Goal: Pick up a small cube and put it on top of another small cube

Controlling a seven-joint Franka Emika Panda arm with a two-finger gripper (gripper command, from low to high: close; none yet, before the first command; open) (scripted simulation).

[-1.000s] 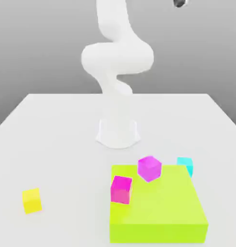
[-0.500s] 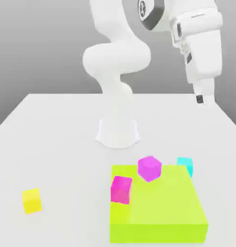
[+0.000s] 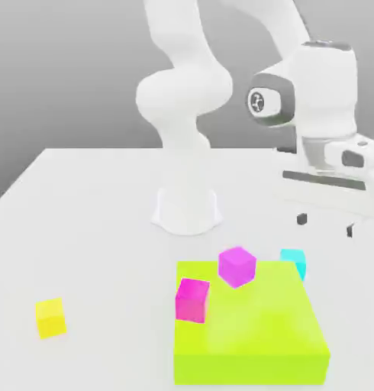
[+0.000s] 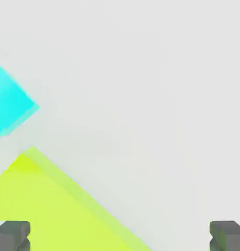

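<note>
— Clutter was noted on the white table (image 3: 83, 198): what was seen around the work area?

— A flat lime-green block (image 3: 255, 328) was seen near the front, with a magenta cube (image 3: 236, 266) resting on its far edge and a second, pinker cube (image 3: 192, 299) set against its edge toward the exterior view's left. A yellow cube (image 3: 50, 318) was found well apart, toward the exterior view's left. The arm's white base (image 3: 187, 210) was placed behind the block.

— And the gripper (image 3: 326, 224)?

— It was held above the table, up and toward the exterior view's right of the small cyan cube (image 3: 294, 261), touching nothing. Its dark fingertips (image 4: 12, 235) were spread wide, with nothing between them.

— How was the small cyan cube described?

— It was seen as plain turquoise and far smaller than the block, tucked just beside the block's far corner on the exterior view's right. In the hand view it (image 4: 9, 100) was seen near the block's corner (image 4: 48, 206).
</note>
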